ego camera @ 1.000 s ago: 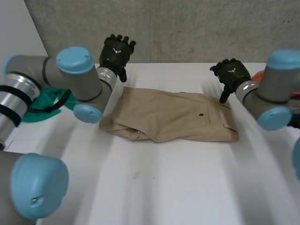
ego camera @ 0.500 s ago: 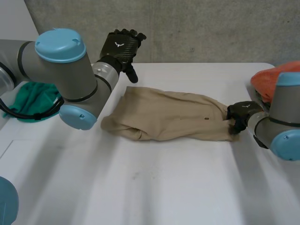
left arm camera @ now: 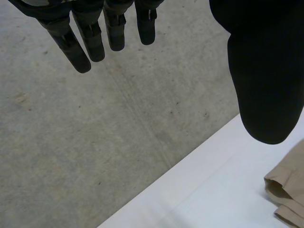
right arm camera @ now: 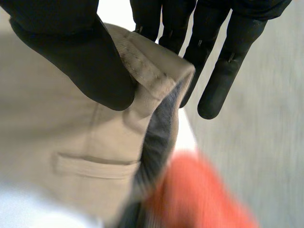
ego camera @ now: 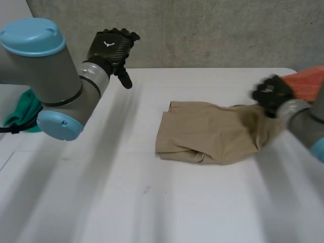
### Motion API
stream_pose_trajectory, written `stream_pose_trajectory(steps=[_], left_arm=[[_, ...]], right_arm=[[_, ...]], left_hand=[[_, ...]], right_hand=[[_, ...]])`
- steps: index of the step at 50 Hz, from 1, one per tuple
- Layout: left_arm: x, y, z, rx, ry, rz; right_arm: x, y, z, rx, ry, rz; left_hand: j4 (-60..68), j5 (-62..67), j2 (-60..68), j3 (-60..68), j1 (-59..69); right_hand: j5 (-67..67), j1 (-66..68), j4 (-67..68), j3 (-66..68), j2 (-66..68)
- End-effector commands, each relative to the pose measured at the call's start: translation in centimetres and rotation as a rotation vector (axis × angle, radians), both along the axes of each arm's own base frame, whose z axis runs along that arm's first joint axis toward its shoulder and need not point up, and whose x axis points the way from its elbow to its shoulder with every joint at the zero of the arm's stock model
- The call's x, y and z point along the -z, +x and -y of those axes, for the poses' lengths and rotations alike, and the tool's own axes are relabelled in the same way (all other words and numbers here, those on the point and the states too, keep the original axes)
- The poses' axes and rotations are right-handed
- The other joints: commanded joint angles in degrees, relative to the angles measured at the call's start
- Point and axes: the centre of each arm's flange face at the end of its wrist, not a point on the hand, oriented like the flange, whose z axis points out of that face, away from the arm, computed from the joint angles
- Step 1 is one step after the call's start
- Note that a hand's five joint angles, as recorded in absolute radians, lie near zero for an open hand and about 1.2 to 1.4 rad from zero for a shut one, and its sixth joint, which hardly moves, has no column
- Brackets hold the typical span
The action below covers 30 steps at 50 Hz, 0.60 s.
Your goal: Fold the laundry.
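The tan cotton trousers (ego camera: 207, 134) lie rumpled on the white table (ego camera: 152, 202), from its centre toward 3 o'clock; the right hand (ego camera: 272, 93) clamps their waistband at the 3 o'clock end, thumb against fingers, holding that edge raised off the table; the left hand (ego camera: 109, 46) hangs well apart at 10 o'clock, fingers straight, holding nothing; no neat fold shows, so the work looks barely begun; a crumpled green cloth (ego camera: 20, 114) at 9 o'clock and an orange cloth (ego camera: 306, 81) at 3 o'clock likely wait too.
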Motion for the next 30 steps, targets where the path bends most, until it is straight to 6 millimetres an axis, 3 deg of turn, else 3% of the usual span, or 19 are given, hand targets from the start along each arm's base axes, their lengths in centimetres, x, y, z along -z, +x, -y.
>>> stream_pose_trajectory(steps=[1, 3, 6, 7, 8, 9, 11, 16, 19, 21, 25, 30], left_arm=[[-1.0, 1.7, 0.0, -0.035, 0.001, -0.009], [-1.2, 2.2, -0.1, -0.04, 0.006, -0.016], [-1.1, 2.6, -0.2, -0.046, 0.018, -0.022], [-1.1, 2.7, -0.2, -0.047, 0.017, -0.024], [-1.0, 2.7, -0.1, -0.049, 0.019, -0.025], [-1.0, 2.6, -0.1, -0.047, 0.017, -0.024], [-1.0, 2.5, -0.1, -0.044, 0.013, -0.023], [-1.2, 1.0, 0.4, -0.018, -0.01, -0.039], [-1.8, -1.8, -0.3, 0.041, -0.036, -0.055], [-1.7, -3.5, -1.1, 0.079, -0.024, -0.05], [-0.2, -6.2, -2.7, 0.138, 0.044, -0.015], [4.6, -9.1, -4.8, 0.199, 0.175, 0.075]], right_arm=[[-0.2, 12.1, -8.5, -0.509, -0.108, 0.091], [1.7, 14.0, -10.6, -0.589, -0.052, 0.092], [2.9, 15.1, -11.8, -0.614, 0.004, 0.085], [2.9, 15.3, -11.9, -0.613, 0.015, 0.086], [2.9, 15.4, -11.9, -0.602, 0.027, 0.086], [2.5, 15.3, -11.8, -0.573, 0.053, 0.093], [1.6, 15.0, -11.5, -0.522, 0.087, 0.12], [-3.0, 12.5, -9.1, -0.277, 0.27, 0.453], [-6.4, 9.6, -6.9, -0.141, 0.348, 0.734], [-6.3, 8.2, -5.2, -0.076, 0.391, 0.826], [-5.3, 7.1, -3.4, -0.024, 0.4, 0.805], [-1.6, 6.6, -2.1, 0.054, 0.514, 0.71]], left_hand=[[-1.42, -2.8, -1.88, -1.95, -0.84], [-1.42, -2.8, -1.88, -1.95, -0.84], [-1.42, -2.8, -1.88, -1.95, -0.84], [-1.42, -2.8, -1.88, -1.95, -0.84], [-1.42, -2.8, -1.88, -1.95, -0.84], [-1.42, -2.8, -1.88, -1.95, -0.84], [-1.42, -2.8, -1.88, -1.95, -0.84], [-1.42, -2.8, -1.88, -1.95, -0.84], [-1.42, -2.8, -1.88, -1.95, -0.84], [-1.42, -2.8, -1.88, -1.95, -0.84], [-1.42, -2.8, -1.88, -1.95, -0.84], [-1.42, -2.8, -1.88, -1.95, -0.84]], right_hand=[[12.85, 15.9, 11.64, 11.88, 13.09], [12.85, 15.9, 11.64, 11.88, 13.09], [12.85, 15.9, 11.64, 11.88, 13.09], [2.0, 5.06, 0.79, 1.04, 2.24], [-18.26, -15.2, -19.47, -19.22, -18.02], [-57.15, -54.1, -58.36, -58.12, -56.91], [-57.15, -54.1, -58.36, -58.12, -56.91], [-57.15, -54.1, -58.36, -58.12, -56.91], [-57.15, -54.1, -58.36, -58.12, -56.91], [-57.15, -54.1, -58.36, -58.12, -56.91], [-57.15, -54.1, -58.36, -58.12, -56.91], [-57.15, -54.1, -58.36, -58.12, -56.91]])
